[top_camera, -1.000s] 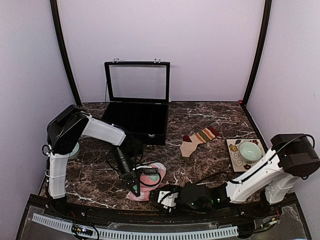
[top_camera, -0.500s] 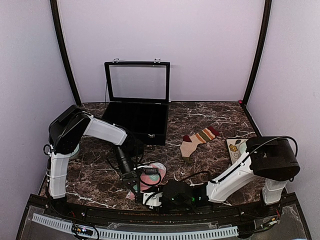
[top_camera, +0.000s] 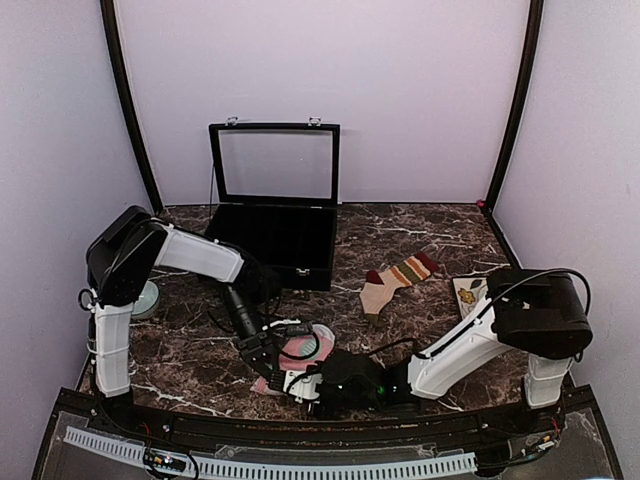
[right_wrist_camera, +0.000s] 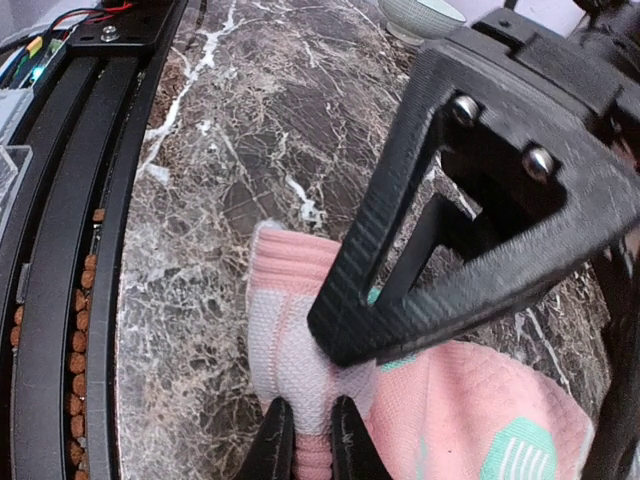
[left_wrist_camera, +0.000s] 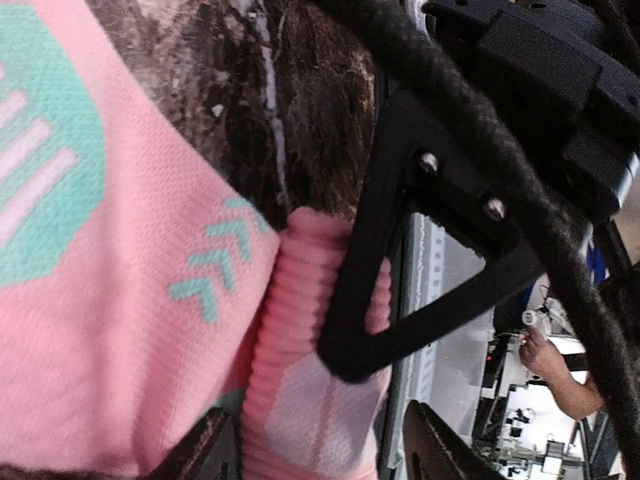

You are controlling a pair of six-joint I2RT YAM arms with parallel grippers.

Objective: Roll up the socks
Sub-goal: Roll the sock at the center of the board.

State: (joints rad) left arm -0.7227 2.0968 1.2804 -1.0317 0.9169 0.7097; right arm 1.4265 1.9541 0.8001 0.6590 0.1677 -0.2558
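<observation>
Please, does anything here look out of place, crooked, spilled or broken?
Nothing is spilled or damaged. Only the pink sock looks untidy: its ribbed cuff is bunched near the front edge of the table, pinched by the right fingers. The tan striped sock lies flat, apart.

The pink-and-mint knitted cloth sock (left_wrist_camera: 130,300) looks soft and matt, ribbed at its cuff, on a smooth, glossy, white-veined dark marble-look worktop (right_wrist_camera: 250,130).

place: robot lab booth | signs: plain lilac walls (top_camera: 420,90) — marbled table (top_camera: 420,225) — cable rail (top_camera: 300,465)
</observation>
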